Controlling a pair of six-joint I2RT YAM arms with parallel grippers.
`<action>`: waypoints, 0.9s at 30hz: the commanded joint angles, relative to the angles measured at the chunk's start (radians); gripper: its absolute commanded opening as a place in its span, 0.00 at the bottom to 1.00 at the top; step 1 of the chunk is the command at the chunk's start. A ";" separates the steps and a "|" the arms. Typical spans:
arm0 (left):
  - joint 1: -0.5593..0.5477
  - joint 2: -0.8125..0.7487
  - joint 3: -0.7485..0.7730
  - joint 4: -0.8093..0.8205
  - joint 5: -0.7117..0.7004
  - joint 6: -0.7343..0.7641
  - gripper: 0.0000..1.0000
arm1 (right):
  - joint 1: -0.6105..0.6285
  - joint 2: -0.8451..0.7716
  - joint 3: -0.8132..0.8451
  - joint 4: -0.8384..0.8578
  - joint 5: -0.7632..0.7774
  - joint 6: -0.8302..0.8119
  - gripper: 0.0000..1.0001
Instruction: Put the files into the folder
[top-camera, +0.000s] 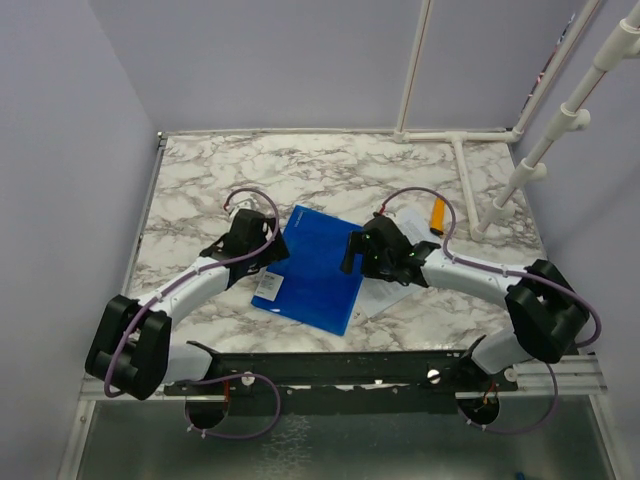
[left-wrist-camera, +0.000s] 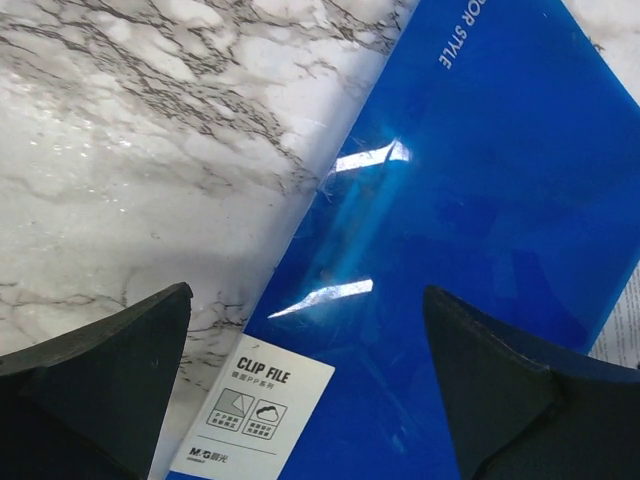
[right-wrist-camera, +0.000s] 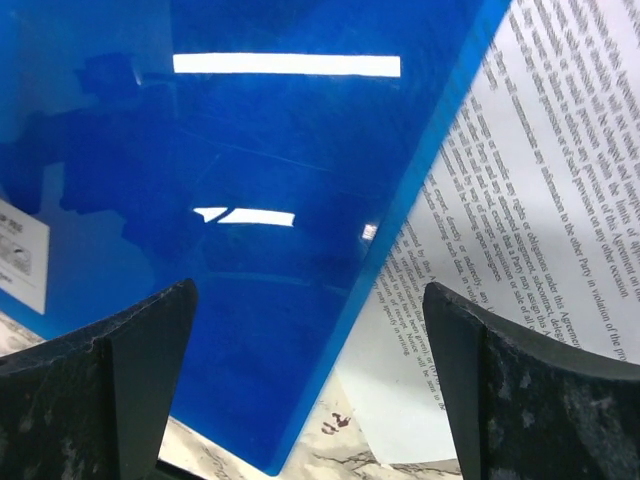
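Note:
The blue folder (top-camera: 315, 268) lies closed and flat on the marble table, its white label (left-wrist-camera: 250, 418) at the near left corner. The files (right-wrist-camera: 520, 260), white sheets of dense black text, lie under the folder's right edge and stick out to the right (top-camera: 375, 297). My left gripper (top-camera: 262, 250) hovers open over the folder's left edge (left-wrist-camera: 470, 220), nothing between its fingers. My right gripper (top-camera: 352, 252) hovers open over the folder's right edge (right-wrist-camera: 280, 250), straddling folder and paper.
An orange marker-like object (top-camera: 438, 215) lies behind the right arm on the table. A white pipe frame (top-camera: 520, 170) stands at the back right. Purple walls close in the left and back sides.

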 joint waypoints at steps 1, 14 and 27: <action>0.004 0.022 -0.028 0.079 0.094 -0.027 0.99 | 0.003 0.051 -0.043 0.060 -0.034 0.082 1.00; 0.000 0.020 -0.105 0.123 0.230 -0.029 0.99 | 0.004 0.122 -0.123 0.170 -0.125 0.164 1.00; -0.081 -0.026 -0.148 0.152 0.320 -0.060 0.98 | 0.003 0.054 -0.178 0.159 -0.085 0.178 1.00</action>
